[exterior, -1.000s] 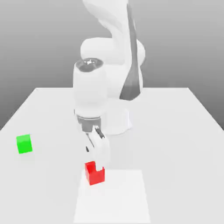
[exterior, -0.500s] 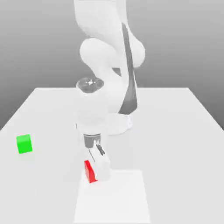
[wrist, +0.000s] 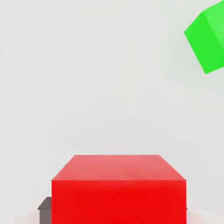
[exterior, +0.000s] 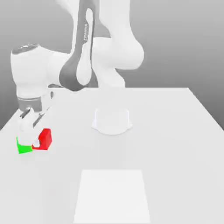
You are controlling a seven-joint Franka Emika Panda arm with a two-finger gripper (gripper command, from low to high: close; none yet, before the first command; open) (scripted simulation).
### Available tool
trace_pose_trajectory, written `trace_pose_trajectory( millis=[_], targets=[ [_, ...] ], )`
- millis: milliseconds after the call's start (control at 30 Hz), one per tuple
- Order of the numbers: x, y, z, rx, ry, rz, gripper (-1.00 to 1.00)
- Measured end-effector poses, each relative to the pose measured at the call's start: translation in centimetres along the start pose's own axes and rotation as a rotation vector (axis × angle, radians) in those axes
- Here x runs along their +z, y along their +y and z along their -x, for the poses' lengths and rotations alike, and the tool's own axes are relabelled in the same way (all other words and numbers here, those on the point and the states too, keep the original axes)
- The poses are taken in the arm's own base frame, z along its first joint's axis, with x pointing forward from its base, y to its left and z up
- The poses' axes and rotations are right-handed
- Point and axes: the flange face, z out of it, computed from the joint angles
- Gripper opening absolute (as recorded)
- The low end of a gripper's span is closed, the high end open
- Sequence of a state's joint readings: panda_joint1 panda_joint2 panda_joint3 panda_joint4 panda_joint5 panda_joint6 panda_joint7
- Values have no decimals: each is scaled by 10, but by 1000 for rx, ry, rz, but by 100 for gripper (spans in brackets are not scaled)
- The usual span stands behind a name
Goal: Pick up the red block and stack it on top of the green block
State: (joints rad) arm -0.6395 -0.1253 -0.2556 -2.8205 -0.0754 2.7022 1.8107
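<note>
Red block (exterior: 45, 139), gripped by the tool (exterior: 36, 142), now displaced from the pale square (exterior: 112, 197) to near the green block (exterior: 24, 148).

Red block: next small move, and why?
Probably shift the red block sideways, at its present height or a bit higher, until it is over the green block, and only then lower. The gripper is shut on the red one, and in the hand view the green one sits well off to one side of it, so going down now would likely miss.
</note>
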Motion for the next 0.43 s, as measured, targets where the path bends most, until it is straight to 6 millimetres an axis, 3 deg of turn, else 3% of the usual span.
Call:
trace_pose_trajectory(
  millis=[100,167,300,333,433],
  targets=[
    [-5,-13,-70,173,0,2,-100],
    [7,-15,-85,210,-2,2,-100],
    [44,-15,-89,219,-2,2,-100],
    [53,-14,-89,221,-1,2,100],
    [53,-14,-89,220,-1,2,100]
  ],
)
